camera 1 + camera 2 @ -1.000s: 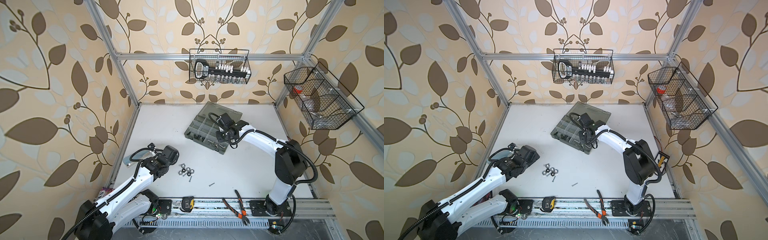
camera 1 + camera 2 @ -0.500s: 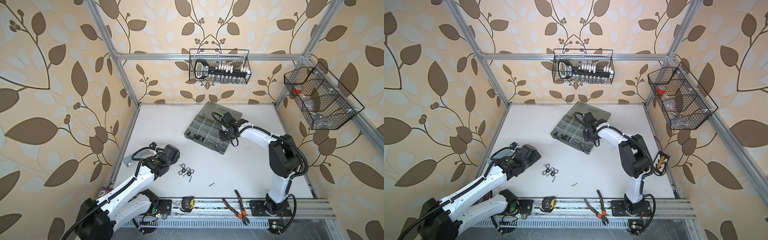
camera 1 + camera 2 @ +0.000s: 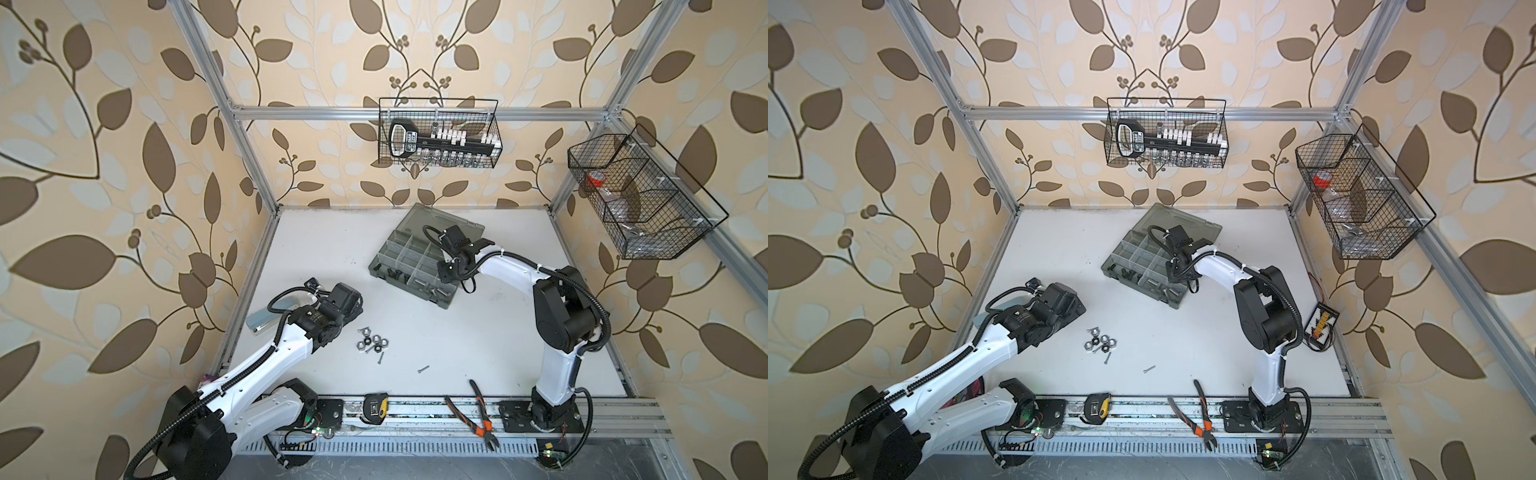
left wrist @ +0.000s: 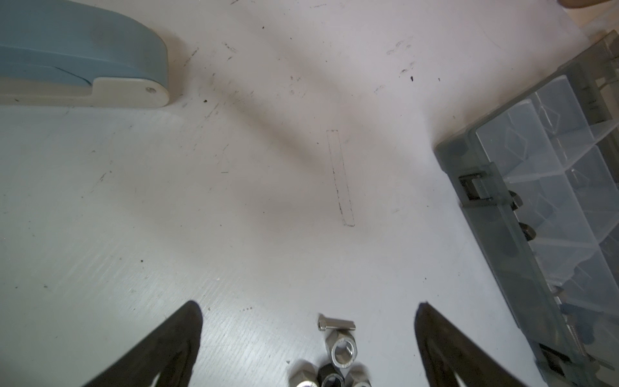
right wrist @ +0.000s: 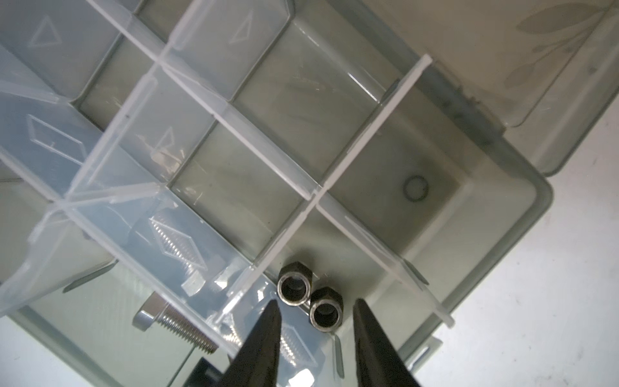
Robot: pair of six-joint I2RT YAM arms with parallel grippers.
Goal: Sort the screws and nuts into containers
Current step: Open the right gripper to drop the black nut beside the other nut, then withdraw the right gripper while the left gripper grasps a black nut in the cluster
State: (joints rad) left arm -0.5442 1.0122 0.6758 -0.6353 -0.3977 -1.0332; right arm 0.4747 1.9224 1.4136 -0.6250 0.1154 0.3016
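The grey organiser box (image 3: 409, 266) (image 3: 1138, 266) lies open at the back middle, its containers split by pale dividers. My right gripper (image 5: 315, 301) (image 3: 444, 274) hangs open over its near right corner compartment. Two black nuts (image 5: 294, 283) lie loose on that compartment's floor, just below the parted fingertips. A silver hex screw (image 5: 174, 326) rests in the neighbouring compartment. My left gripper (image 4: 307, 305) (image 3: 353, 309) stands wide open over a pile of silver and black nuts (image 4: 341, 350) (image 3: 372, 341) (image 3: 1100, 338) and a small screw (image 4: 336, 325). A thin screw (image 3: 423, 369) (image 3: 1149, 368) lies apart on the table.
A blue-grey stapler-like tool (image 4: 83, 57) (image 3: 264, 319) lies by the left wall. Orange-handled pliers (image 3: 478, 409) and a tape measure (image 3: 376, 409) sit on the front rail. Black wire baskets hang on the back wall (image 3: 438, 133) and the right wall (image 3: 640, 199).
The right arm's elbow has swung left, closer to the box, while its gripper has stayed over the box. The left arm has hardly moved.
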